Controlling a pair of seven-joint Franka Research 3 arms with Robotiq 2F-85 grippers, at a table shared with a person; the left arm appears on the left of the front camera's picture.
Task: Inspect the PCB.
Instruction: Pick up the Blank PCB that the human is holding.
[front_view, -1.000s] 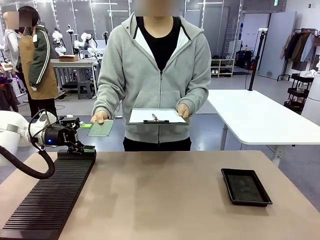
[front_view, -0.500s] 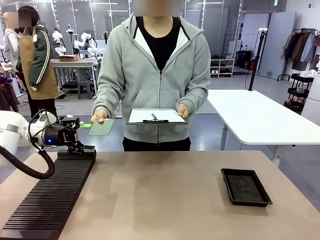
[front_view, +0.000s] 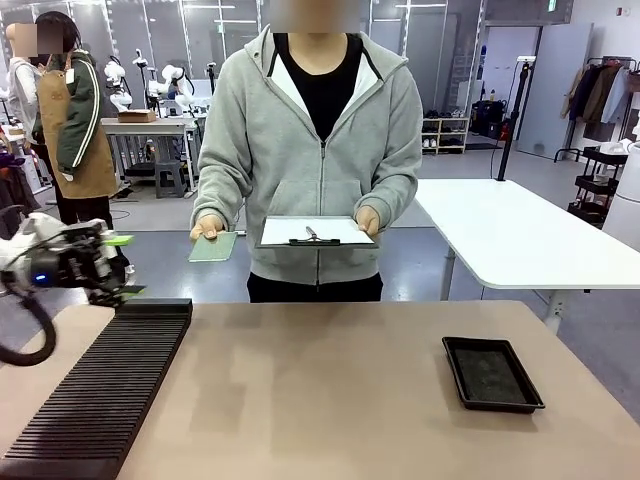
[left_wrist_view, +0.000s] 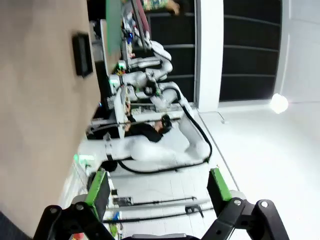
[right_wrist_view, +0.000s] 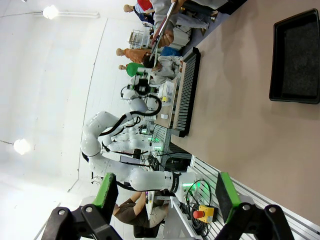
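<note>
PCB held nearly flat in the person's hand beyond the far edge of the surface, beside the clipboard, lying to the robot's right of the left end effector (jaws apart, empty), the nearer arm; right end effector likewise apart.

Front cam sits on the robot's side, between the arms, looking straight across the table at the person standing at the far edge, so most of the tabletop is in frame. Left wrist cam looks out along the left end effector, rolled sideways, so the table runs up picture left, well off. Right wrist cam, behind the right end effector, is rolled too, with the table on picture right. All three catch the black tray; front and right wrist both get the ridged rack.
</note>
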